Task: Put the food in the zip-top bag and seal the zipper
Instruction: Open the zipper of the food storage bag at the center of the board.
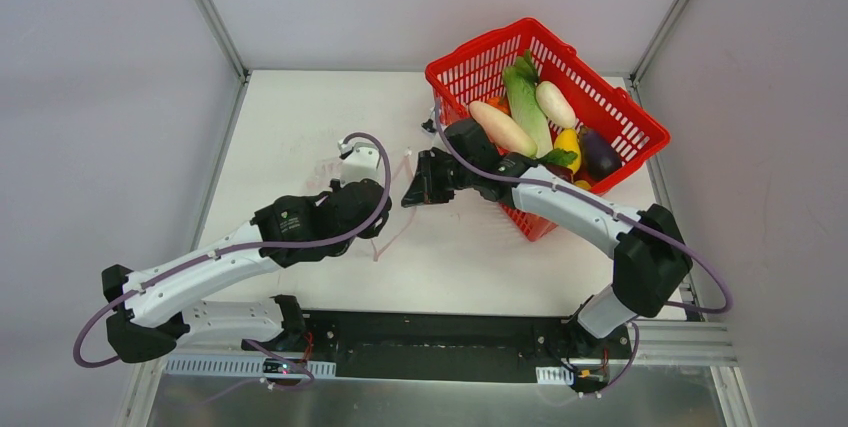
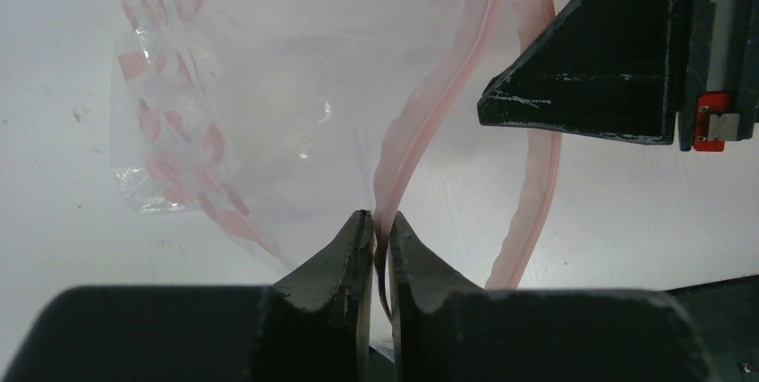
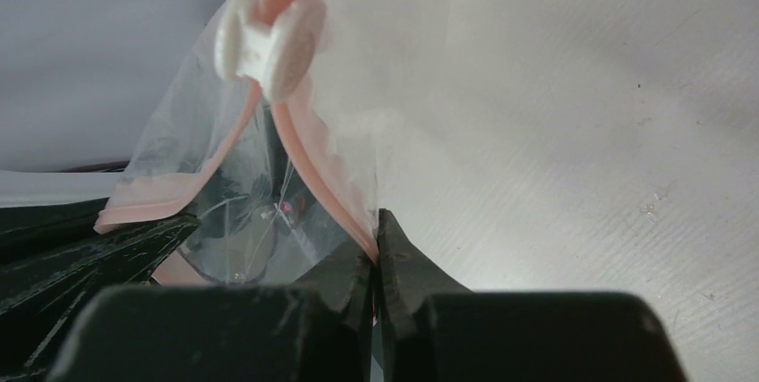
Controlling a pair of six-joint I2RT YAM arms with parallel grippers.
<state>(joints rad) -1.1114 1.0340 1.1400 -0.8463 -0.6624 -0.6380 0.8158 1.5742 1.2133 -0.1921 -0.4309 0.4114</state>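
The clear zip-top bag (image 2: 268,87), printed with red dots, hangs between my two grippers above the white table; it barely shows in the top view. My left gripper (image 2: 380,225) is shut on one pink zipper (image 2: 421,123) strip. My right gripper (image 3: 374,252) is shut on the other strip (image 3: 309,167), below the white slider (image 3: 268,38). The mouth gapes between the two strips. In the top view the left gripper (image 1: 386,209) and right gripper (image 1: 410,197) sit close together mid-table. The food (image 1: 527,112) lies in the red basket: white, green leafy, yellow and purple pieces.
The red mesh basket (image 1: 480,52) stands at the back right, against my right arm's forearm (image 1: 560,202). Grey walls and metal frame posts (image 1: 215,17) close in the table on three sides. A black rail (image 1: 430,332) runs along the near edge.
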